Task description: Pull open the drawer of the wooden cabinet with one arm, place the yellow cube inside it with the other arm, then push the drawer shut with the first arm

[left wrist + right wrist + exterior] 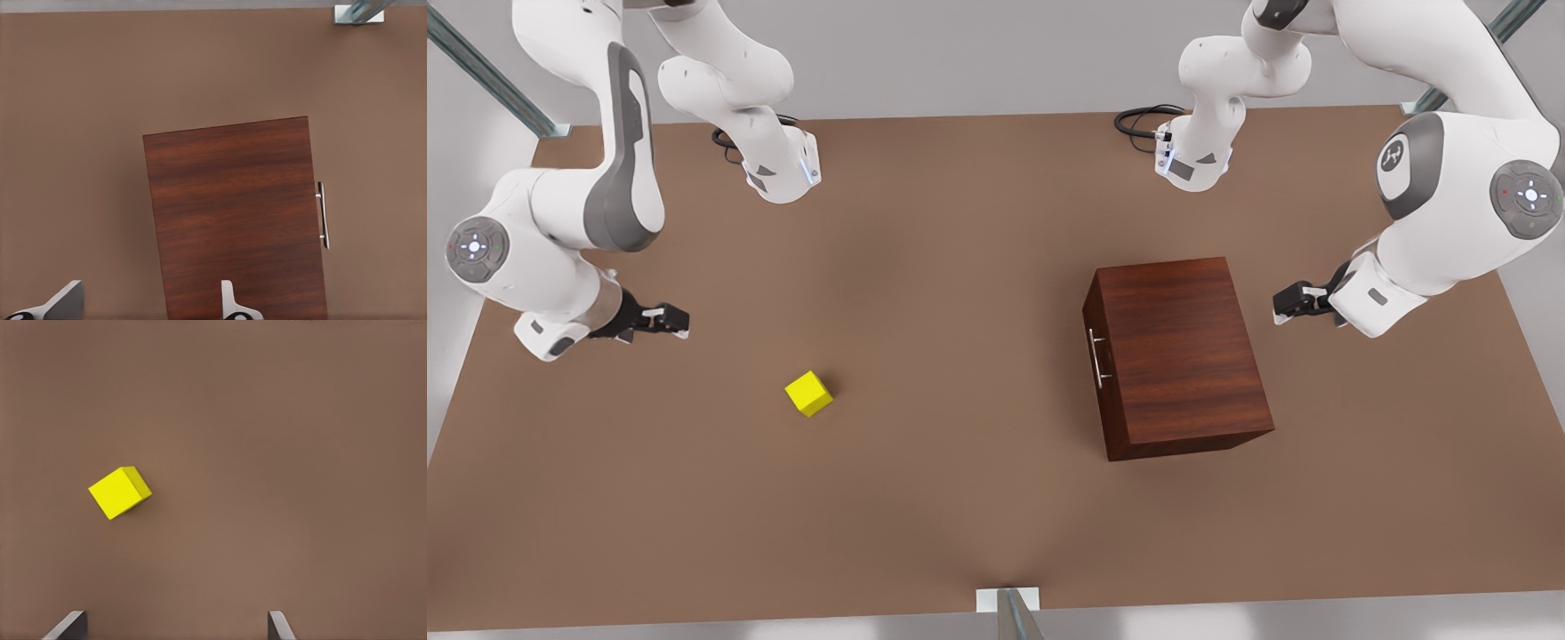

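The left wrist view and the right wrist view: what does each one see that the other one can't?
The left wrist view alone has the wooden cabinet, with the silver handle of its closed drawer, below the open left hand. The right wrist view alone has the yellow cube lying on its own, apart from the open right hand. Both share the brown table.

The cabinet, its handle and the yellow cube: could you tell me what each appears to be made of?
The wooden cabinet looks like dark reddish-brown wood with a smooth finish, going by its streaky grain. Its handle looks like polished metal: slim, silver, shiny. The yellow cube is plain matte yellow, perhaps plastic or foam; unclear.
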`<action>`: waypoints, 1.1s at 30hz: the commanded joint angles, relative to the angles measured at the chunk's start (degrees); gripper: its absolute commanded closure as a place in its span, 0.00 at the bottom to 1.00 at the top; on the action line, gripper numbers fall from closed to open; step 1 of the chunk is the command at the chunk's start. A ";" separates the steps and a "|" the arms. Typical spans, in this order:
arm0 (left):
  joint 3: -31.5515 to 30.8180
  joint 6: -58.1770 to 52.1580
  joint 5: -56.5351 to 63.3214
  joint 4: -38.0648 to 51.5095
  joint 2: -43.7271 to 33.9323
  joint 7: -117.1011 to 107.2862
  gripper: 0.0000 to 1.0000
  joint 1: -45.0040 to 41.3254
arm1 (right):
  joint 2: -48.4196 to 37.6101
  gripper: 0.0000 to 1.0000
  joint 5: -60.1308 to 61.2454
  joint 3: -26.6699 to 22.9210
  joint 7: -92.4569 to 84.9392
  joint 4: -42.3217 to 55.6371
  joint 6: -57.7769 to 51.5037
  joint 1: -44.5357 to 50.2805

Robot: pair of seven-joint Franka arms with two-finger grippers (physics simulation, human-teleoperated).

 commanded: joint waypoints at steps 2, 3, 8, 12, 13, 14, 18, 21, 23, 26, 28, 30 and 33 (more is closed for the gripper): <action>-0.01 0.10 -0.32 0.29 0.04 -2.79 0.00 -0.34 | 0.07 0.00 0.04 -0.05 -1.22 0.05 0.74 1.05; -0.36 -0.07 0.56 -0.50 0.04 -6.57 0.00 -0.69 | 0.77 0.00 -0.05 -0.05 6.05 1.10 0.74 1.14; -1.06 -0.43 4.69 -0.68 2.06 -25.81 0.00 -15.89 | 1.65 0.00 0.39 -0.76 28.92 3.13 -3.56 -0.09; -1.06 6.60 3.98 5.03 9.79 -44.72 0.00 -25.04 | 2.09 0.00 0.57 -1.11 36.04 2.87 -1.19 -0.97; -1.06 7.57 4.34 5.48 11.20 -45.25 0.00 -26.18 | 2.35 0.00 0.74 -1.11 37.97 2.87 0.03 -1.06; -1.15 9.85 4.16 5.48 11.55 -45.42 0.00 -26.36 | 2.61 0.00 1.01 -1.20 40.17 2.60 1.70 -1.15; -1.06 14.16 6.27 5.57 16.47 -59.57 0.00 -31.10 | 4.28 0.00 3.03 -1.20 43.95 1.11 6.72 -2.03; -0.97 12.76 8.37 5.30 18.23 -59.66 0.00 -33.92 | 4.81 0.00 2.68 -1.11 44.83 -1.08 10.06 -1.94; -0.97 12.58 11.46 3.46 20.16 -59.22 0.00 -34.70 | 5.42 0.00 2.50 -1.11 44.83 -1.53 11.20 -1.94; -0.27 12.58 14.97 3.46 22.63 -47.46 0.00 -32.69 | 8.23 0.00 2.33 -1.11 44.83 -1.53 14.80 -2.03; 0.17 12.49 15.67 3.28 22.63 -44.63 0.00 -31.98 | 9.91 0.00 2.50 -1.11 44.92 -1.53 16.82 -2.29; 0.17 11.26 17.87 3.28 23.59 -40.95 0.00 -31.81 | 10.70 0.00 2.85 -1.20 44.92 -2.40 19.28 -2.38; 0.08 11.17 20.16 3.10 24.30 -41.12 0.00 -32.42 | 10.17 0.00 3.12 -1.02 45.10 -9.78 29.39 -1.85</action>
